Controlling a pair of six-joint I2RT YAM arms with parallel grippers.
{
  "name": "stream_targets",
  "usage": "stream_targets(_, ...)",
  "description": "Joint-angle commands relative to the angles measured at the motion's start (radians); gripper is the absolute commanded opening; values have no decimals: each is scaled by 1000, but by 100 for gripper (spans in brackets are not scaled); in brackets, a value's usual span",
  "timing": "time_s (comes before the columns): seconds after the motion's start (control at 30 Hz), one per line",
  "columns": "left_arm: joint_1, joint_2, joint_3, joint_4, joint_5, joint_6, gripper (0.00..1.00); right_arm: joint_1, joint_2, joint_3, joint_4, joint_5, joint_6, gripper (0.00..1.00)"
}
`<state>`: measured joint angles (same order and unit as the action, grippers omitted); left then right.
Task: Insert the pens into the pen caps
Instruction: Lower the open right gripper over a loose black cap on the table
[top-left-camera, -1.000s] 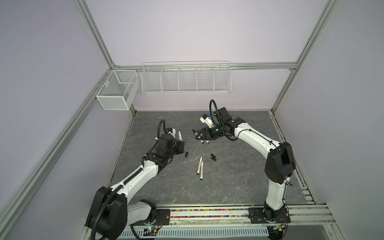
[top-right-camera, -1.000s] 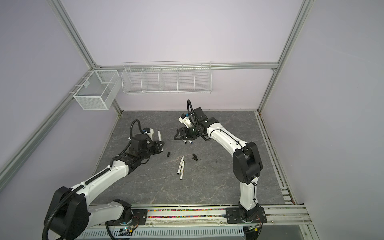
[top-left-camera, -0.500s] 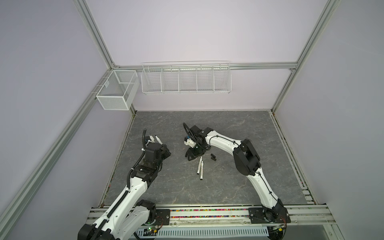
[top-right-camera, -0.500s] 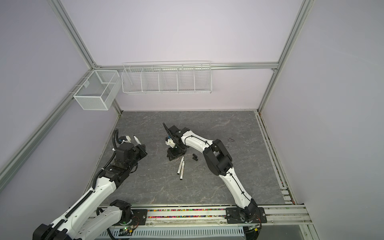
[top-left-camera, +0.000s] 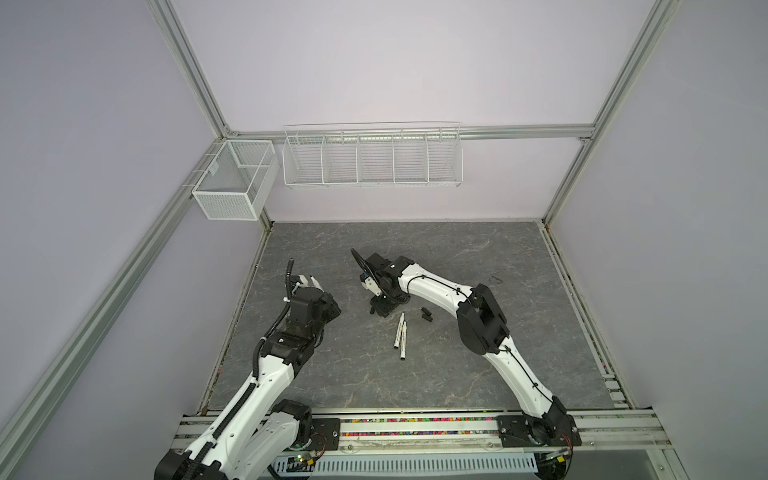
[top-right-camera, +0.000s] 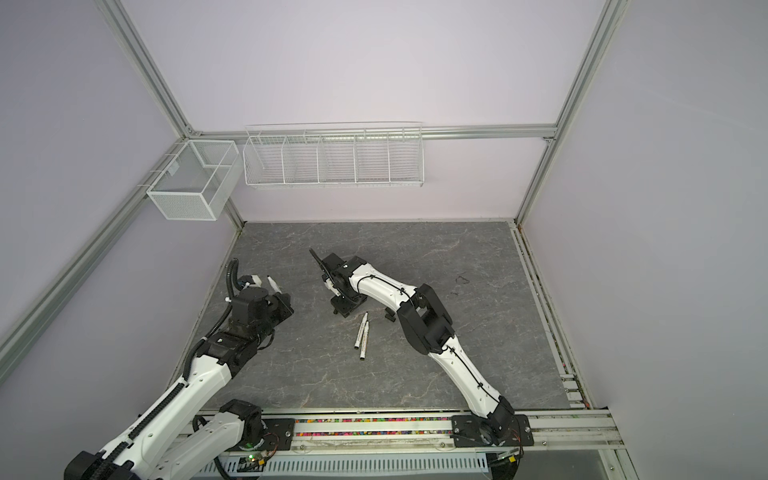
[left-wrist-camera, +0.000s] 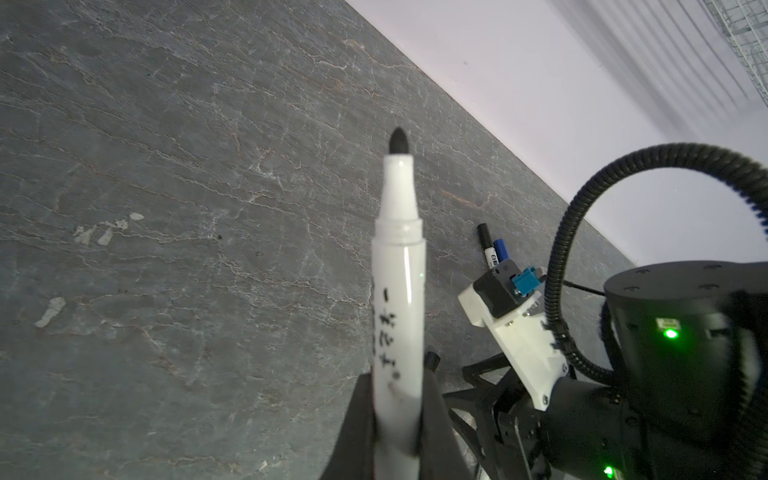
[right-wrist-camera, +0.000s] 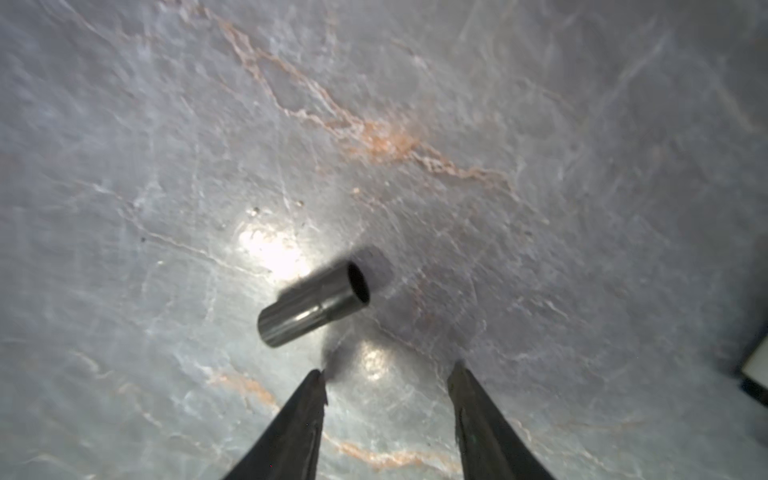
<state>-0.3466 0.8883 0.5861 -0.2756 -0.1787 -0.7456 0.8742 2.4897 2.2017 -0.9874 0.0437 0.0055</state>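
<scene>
One raised, one crouched low: left tool (left-wrist-camera: 397, 415) clamps an uncapped pen (left-wrist-camera: 399, 270), right tool (right-wrist-camera: 388, 370) points down, gaping empty above a cap (right-wrist-camera: 313, 305).

The left gripper (top-left-camera: 323, 300) holds a white pen (top-left-camera: 316, 284) that points up and away. The right gripper (top-left-camera: 381, 310) stands low over the grey table (top-left-camera: 478, 249), near two pens (top-left-camera: 399, 331) lying side by side. Two black caps (top-left-camera: 428, 318) lie just beside them.

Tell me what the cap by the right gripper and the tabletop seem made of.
Cap: probably glossy dark plastic, with a bright highlight streak. Tabletop: grey, veined like slate, with glare spots; real stone or a printed sheet, I cannot tell.
</scene>
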Motion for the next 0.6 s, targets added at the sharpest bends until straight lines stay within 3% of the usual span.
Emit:
stream_targets(0.0,9,-12,43,-46,-1,13,0,17,68,9,-7,72,-87,54)
stream_targets(0.57,14,-43,113,-170,-6,55,0,28,174,151,75,52,-154,55)
